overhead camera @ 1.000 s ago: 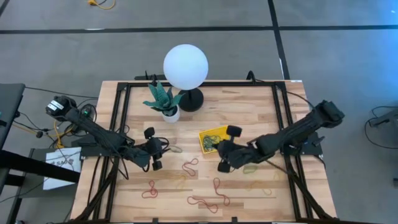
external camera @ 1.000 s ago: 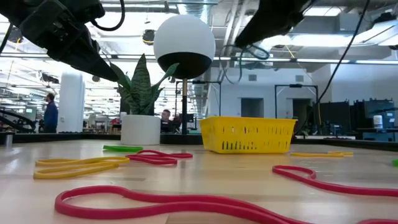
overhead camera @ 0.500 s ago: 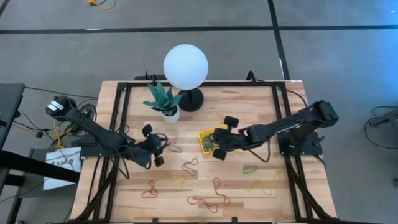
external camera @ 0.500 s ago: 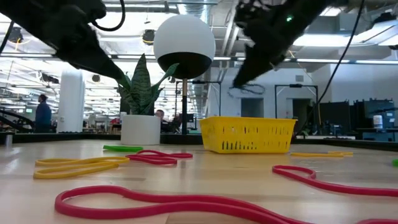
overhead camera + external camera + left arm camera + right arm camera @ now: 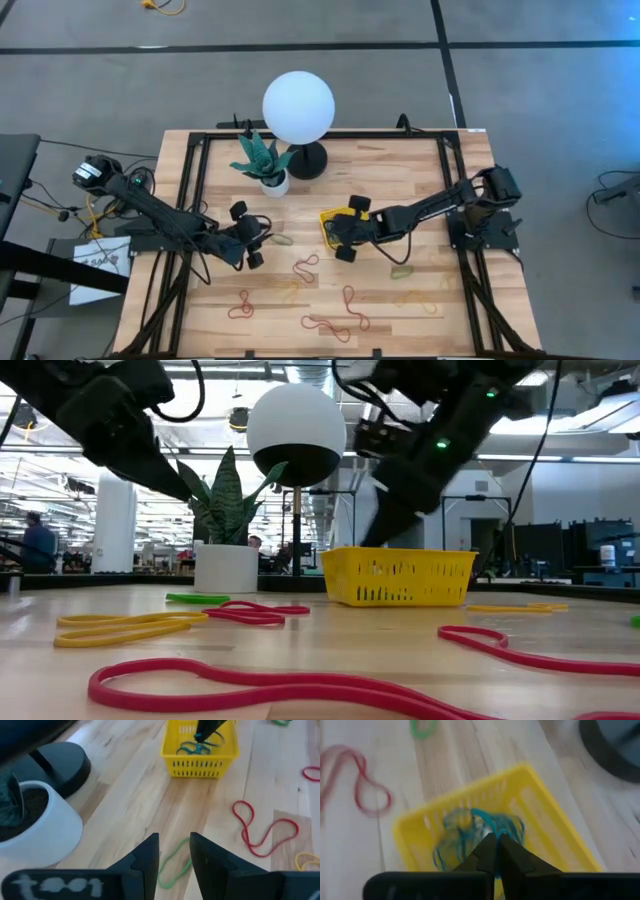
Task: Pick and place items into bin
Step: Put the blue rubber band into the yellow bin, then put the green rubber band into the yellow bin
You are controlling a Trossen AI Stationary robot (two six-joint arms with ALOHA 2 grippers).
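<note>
The right end effector (image 5: 343, 230) hangs over the yellow bin (image 5: 333, 222) at frame centre, fingers narrow with blue-green bands (image 5: 470, 832) below. The left end effector (image 5: 252, 238), narrowly parted and empty, hovers left of centre above a green band (image 5: 172, 865) on the desk (image 5: 400, 170).

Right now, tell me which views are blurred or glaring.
Right wrist view: the yellow bin and red band are motion-smeared. Low view: the nearest red band is soft, with bright ceiling lights behind. High view: the globe lamp is blown out white.

arms: two, dark, jointed | fingers (image 5: 145, 862): black, flat, tapered | black cables looped | green LED lit
</note>
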